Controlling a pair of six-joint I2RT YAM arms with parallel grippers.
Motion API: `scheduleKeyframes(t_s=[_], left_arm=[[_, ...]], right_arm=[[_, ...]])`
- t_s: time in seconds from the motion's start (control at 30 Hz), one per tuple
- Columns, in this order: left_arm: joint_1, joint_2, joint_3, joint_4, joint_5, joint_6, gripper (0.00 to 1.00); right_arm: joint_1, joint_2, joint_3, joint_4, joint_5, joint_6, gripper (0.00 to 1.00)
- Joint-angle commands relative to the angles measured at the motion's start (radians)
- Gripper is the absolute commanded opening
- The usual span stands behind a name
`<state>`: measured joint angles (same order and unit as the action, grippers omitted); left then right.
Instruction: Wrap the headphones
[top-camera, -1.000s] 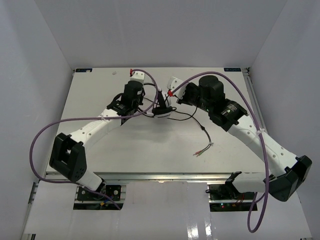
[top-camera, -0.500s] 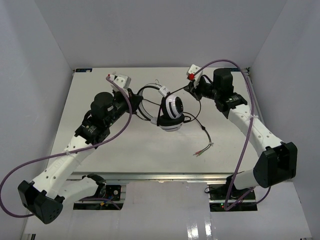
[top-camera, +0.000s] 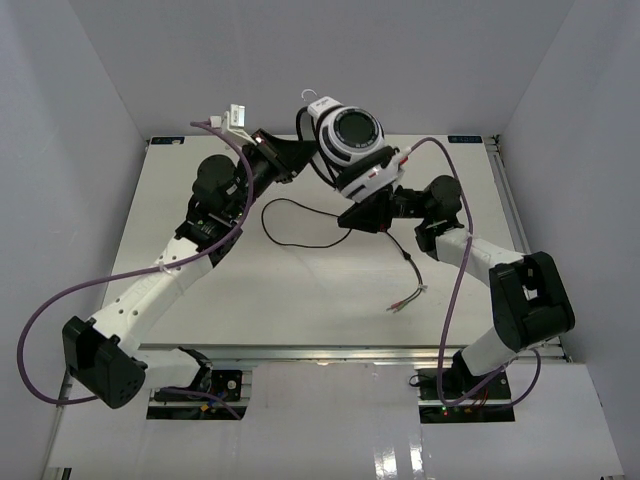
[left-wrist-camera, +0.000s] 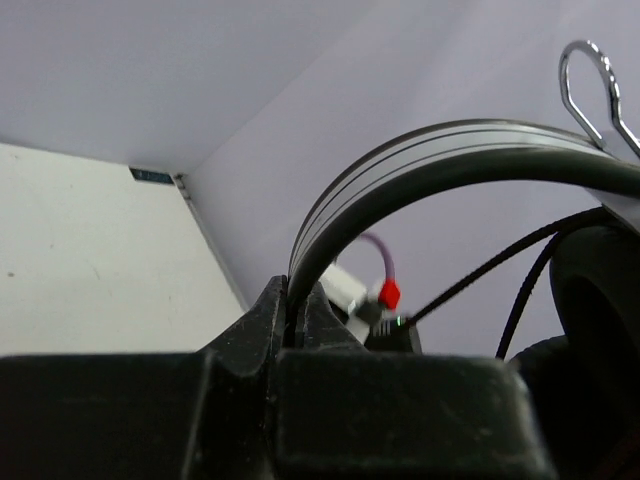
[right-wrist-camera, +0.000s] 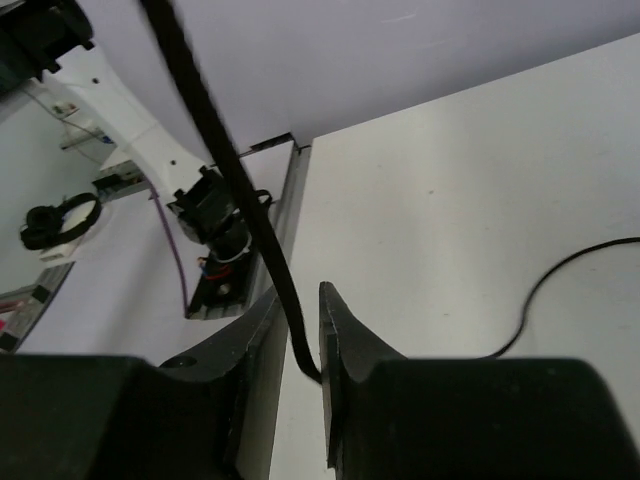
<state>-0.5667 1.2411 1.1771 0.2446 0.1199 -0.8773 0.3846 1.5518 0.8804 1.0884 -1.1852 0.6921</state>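
My left gripper (top-camera: 295, 158) clamps the headphones' (top-camera: 348, 138) headband (left-wrist-camera: 420, 165); my right gripper (right-wrist-camera: 300, 320), just below the headphones, is slightly open around their cord (right-wrist-camera: 215, 140).

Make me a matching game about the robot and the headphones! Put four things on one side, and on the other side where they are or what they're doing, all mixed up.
Things:
1. left claw
2. right claw
3. earcup
4. plugs

Places or states:
A. lying on the table
B. slightly open around the black cord
C. lifted off the table, round face turned to the top camera
D. shut on the headband

Right pairs: 1-D, 2-B, 3-C, 4-A
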Motion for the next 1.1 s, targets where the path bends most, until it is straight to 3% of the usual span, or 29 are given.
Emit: scheduleKeyframes(t_s=[0.0,0.13,0.37,0.47,0.6,0.73,0.93,1.0,1.03,1.07], left_arm=[[-0.001,-0.001,0.171,0.089,-0.361,-0.113,0.0],[-0.001,0.049,0.284,-0.066,-0.596,-0.055,0.0],[0.001,0.135,0.351,-0.136,-0.728,0.053,0.0],[0.001,0.179,0.401,-0.152,-0.761,0.208,0.0],[0.001,0.244,0.462,-0.184,-0.856,0.529,0.0],[0.001,0.247,0.38,-0.138,-0.891,0.771,0.0],[0.0,0.166,0.148,-0.062,-0.89,1.0,0.0],[0.001,0.116,0.099,-0.035,-0.881,1.004,0.0],[0.001,0.097,0.095,-0.04,-0.859,0.994,0.0],[0.001,0.068,0.098,-0.054,-0.85,0.974,0.0]], right_arm=[[0.048,-0.07,-0.06,0.319,-0.01,0.185,0.25],[0.083,-0.159,-0.099,0.243,0.028,0.123,0.25],[0.171,-0.211,-0.104,0.155,0.05,0.071,0.2],[0.178,-0.219,-0.095,0.149,0.054,0.078,0.16],[0.177,-0.233,-0.071,0.067,0.062,0.048,0.1],[0.172,-0.25,-0.046,-0.012,0.057,-0.003,0.08],[0.097,-0.26,0.005,-0.116,0.042,-0.036,0.08],[0.072,-0.269,0.025,-0.349,0.084,-0.174,0.11],[0.068,-0.277,0.043,-0.518,0.146,-0.306,0.2],[0.073,-0.277,0.083,-0.676,0.219,-0.566,0.38]])
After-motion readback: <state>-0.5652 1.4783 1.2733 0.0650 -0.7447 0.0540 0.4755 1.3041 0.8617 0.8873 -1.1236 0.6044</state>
